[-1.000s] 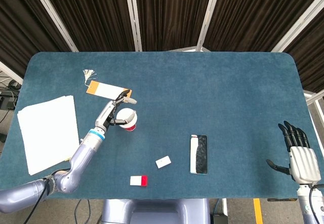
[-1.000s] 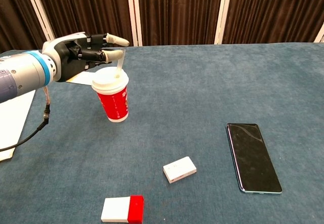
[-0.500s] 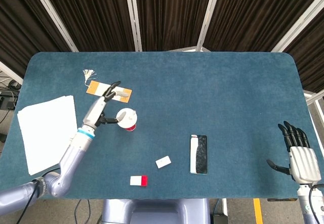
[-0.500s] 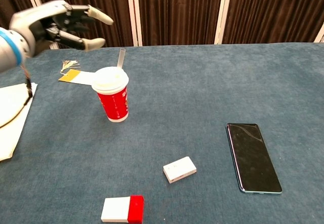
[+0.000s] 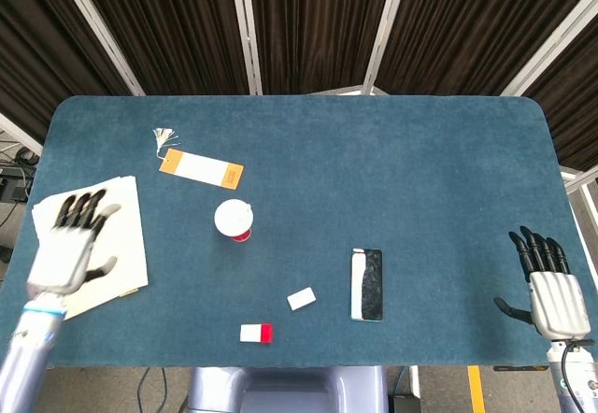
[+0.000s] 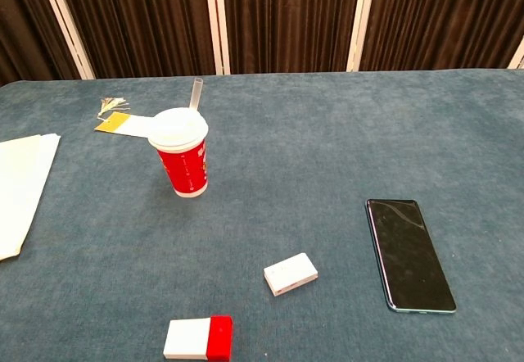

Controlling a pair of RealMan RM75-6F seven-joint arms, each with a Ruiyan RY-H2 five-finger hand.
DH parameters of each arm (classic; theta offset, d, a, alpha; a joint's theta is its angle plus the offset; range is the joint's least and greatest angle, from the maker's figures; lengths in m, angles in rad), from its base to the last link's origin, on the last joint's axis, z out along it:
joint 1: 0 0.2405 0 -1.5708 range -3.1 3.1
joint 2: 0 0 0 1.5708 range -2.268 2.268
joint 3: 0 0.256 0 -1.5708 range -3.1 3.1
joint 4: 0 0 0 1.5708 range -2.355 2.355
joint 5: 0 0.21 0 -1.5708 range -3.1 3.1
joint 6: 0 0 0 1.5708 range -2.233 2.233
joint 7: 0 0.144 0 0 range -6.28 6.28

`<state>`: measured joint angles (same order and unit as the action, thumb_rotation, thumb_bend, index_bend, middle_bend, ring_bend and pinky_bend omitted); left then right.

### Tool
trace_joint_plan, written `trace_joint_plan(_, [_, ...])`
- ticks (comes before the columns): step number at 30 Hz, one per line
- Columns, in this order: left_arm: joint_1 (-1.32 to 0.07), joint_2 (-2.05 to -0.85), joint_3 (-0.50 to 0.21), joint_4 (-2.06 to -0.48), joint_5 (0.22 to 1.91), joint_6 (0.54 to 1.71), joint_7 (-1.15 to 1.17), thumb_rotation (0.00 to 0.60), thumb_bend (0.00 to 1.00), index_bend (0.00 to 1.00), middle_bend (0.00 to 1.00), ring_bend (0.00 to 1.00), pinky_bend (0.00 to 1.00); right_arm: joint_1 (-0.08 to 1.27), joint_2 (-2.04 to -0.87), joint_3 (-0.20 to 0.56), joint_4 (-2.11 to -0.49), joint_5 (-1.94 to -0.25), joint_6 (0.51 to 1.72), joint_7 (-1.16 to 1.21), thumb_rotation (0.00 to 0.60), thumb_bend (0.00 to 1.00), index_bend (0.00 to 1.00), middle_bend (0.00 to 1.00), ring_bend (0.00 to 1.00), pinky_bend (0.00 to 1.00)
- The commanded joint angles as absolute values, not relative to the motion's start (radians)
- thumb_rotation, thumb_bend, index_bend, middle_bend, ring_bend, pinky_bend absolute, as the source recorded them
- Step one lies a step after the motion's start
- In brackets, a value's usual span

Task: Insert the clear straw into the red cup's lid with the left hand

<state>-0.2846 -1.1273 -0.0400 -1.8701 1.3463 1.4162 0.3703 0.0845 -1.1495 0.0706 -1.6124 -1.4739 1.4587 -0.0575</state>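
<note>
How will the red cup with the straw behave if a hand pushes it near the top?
The red cup would probably tip rather than slide: it stands tall on a narrow base, wider at the lid. The carpet-like table cover likely adds grip at the base. It looks like a light paper cup, though its contents are hidden. The straw may wobble.

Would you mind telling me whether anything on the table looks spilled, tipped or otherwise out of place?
Nothing stands out. The red cup stands upright with its lid on and the clear straw through it; no spill shows on the table.
</note>
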Motion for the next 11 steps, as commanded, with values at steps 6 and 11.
trace_joint_plan(6, [-0.161,-1.099,0.019,-1.800,1.396,1.530,0.258,0.600,0.25,0.13,0.00,0.00,0.00,0.084,-1.152,0.066,-1.613,-1.487,1.465,-0.064,0.600,0.11,0.00,0.00,0.00,0.00])
trace_joint_plan(11, [-0.145,-1.103,0.015,-1.769,1.413,1.543,0.224,0.600,0.25,0.13,0.00,0.00,0.00,0.083,-1.151,0.063,-1.610,-1.498,1.471,-0.062,0.600,0.11,0.00,0.00,0.00,0.00])
